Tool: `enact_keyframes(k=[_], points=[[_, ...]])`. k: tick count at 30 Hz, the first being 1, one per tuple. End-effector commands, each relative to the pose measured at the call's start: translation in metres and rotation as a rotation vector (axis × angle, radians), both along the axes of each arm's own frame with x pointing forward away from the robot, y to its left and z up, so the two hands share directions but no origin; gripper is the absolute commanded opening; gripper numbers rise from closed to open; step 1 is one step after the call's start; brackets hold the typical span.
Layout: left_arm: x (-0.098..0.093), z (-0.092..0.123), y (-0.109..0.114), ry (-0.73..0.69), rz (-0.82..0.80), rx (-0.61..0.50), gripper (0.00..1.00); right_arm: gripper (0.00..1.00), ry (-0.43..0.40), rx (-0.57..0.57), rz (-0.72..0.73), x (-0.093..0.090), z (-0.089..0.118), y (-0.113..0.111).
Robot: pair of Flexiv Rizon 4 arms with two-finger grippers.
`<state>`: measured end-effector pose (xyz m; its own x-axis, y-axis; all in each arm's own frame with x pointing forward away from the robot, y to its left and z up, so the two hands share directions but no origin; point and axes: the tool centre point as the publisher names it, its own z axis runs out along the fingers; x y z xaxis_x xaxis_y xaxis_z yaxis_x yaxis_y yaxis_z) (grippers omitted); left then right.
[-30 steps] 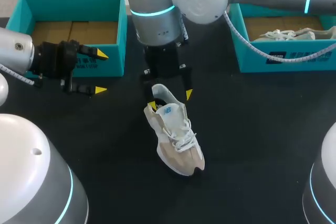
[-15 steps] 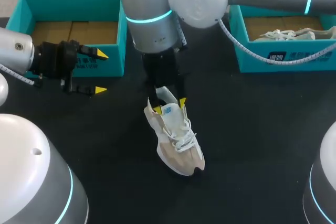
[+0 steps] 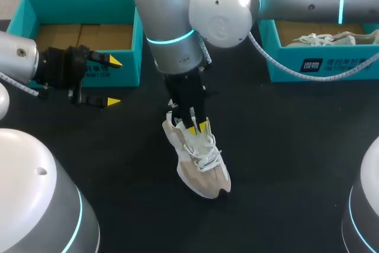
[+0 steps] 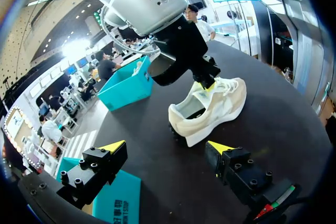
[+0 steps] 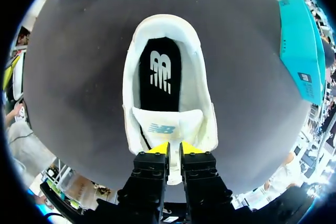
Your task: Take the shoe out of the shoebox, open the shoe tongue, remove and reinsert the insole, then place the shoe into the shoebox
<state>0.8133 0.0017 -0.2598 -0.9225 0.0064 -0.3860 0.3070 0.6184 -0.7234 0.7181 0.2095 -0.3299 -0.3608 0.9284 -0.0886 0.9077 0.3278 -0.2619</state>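
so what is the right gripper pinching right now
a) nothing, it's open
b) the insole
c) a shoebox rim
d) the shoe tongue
d, the right gripper has its yellow tips closed on the tongue, while the insole lies flat inside the shoe.

Shoe mid-counter, a box at each far corner.
The shoe (image 3: 198, 161) stands on the counter (image 3: 284, 146) between the left shoebox (image 3: 83, 7) and right shoebox (image 3: 290, 72); right jaws at its tongue (image 5: 167, 127), left jaws before the left shoebox.
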Motion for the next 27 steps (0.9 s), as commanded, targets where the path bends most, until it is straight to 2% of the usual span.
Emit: enact_keyframes(k=[1, 5, 9, 13, 16, 18, 22, 27], points=[[0.000, 0.000, 0.000, 0.001, -0.001, 0.004, 1.00, 0.19, 0.004, 0.018, 0.008, 0.005, -0.008, -0.002], [0.000, 0.000, 0.000, 0.001, -0.001, 0.004, 1.00, 0.27, -0.020, 0.022, 0.029, 0.009, 0.002, -0.003], [0.000, 0.000, 0.000, 0.001, -0.001, 0.004, 1.00, 0.34, -0.087, 0.065, 0.112, 0.016, 0.018, -0.004], [0.000, 0.000, 0.000, 0.001, -0.001, 0.004, 1.00, 0.38, -0.171, 0.094, 0.349, 0.034, 0.037, -0.005], [0.000, 0.000, 0.000, 0.001, -0.001, 0.004, 1.00, 0.40, -0.187, 0.101, 0.555, 0.051, 0.048, -0.004], [0.000, 0.000, 0.000, 0.001, -0.001, 0.004, 1.00, 0.42, -0.194, 0.100, 0.633, 0.060, 0.054, -0.002], [0.000, 0.000, 0.000, 0.001, -0.001, 0.004, 1.00, 0.46, -0.200, 0.069, 0.811, 0.076, 0.056, 0.000], [0.000, 0.000, 0.000, 0.001, -0.001, 0.004, 1.00, 0.48, -0.202, 0.049, 1.023, 0.091, 0.047, 0.003]])
